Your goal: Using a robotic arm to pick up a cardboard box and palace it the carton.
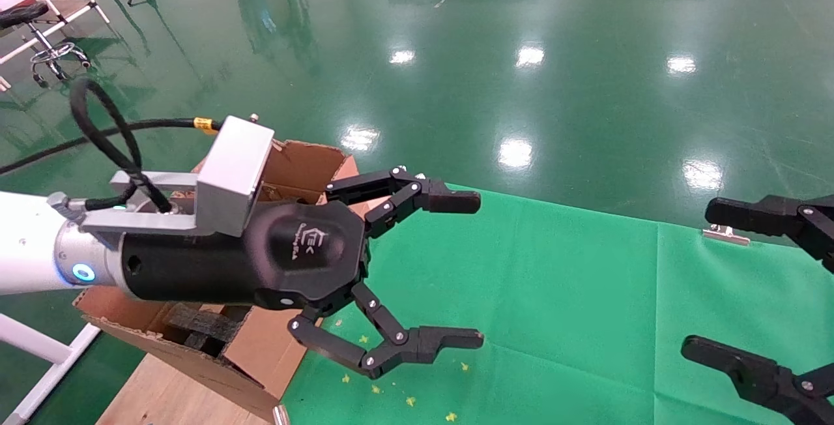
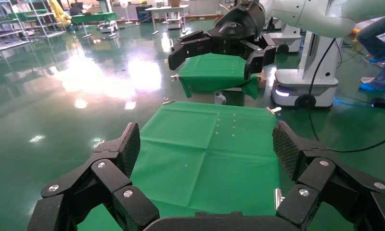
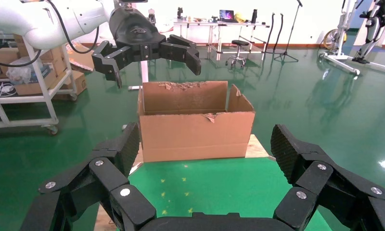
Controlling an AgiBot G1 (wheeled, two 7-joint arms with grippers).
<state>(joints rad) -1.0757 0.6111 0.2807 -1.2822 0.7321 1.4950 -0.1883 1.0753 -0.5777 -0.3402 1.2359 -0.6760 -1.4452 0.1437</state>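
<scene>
At the far left, the carton (image 1: 195,340) is sitting on a wooden board at the left edge of the green cloth (image 1: 586,294), its ragged flaps standing open and black foam pieces (image 1: 199,327) showing inside. Directly above it, the robotic arm (image 1: 39,249) is reaching rightward, and its left gripper (image 1: 469,268) is hanging over the cloth just right of the carton. That claw is spread wide, nothing is sitting between the fingers, and it is touching nothing. The left wrist view confirms this: both pads (image 2: 130,144) are standing well apart with only bare cloth between them.

Moving right, the cloth is carrying only a few small yellowish specks. No cardboard box to pick up is appearing on the cloth, so its position cannot be stated; whether it is lying inside the carton cannot be told, since the arm is covering much of the opening.

At the far right, the right gripper (image 1: 704,281) is idling over the right edge of the cloth, likewise splayed and empty.

Assessment: either the pickup is not yet begun or the box is already placed; the pictures are not settling which.
</scene>
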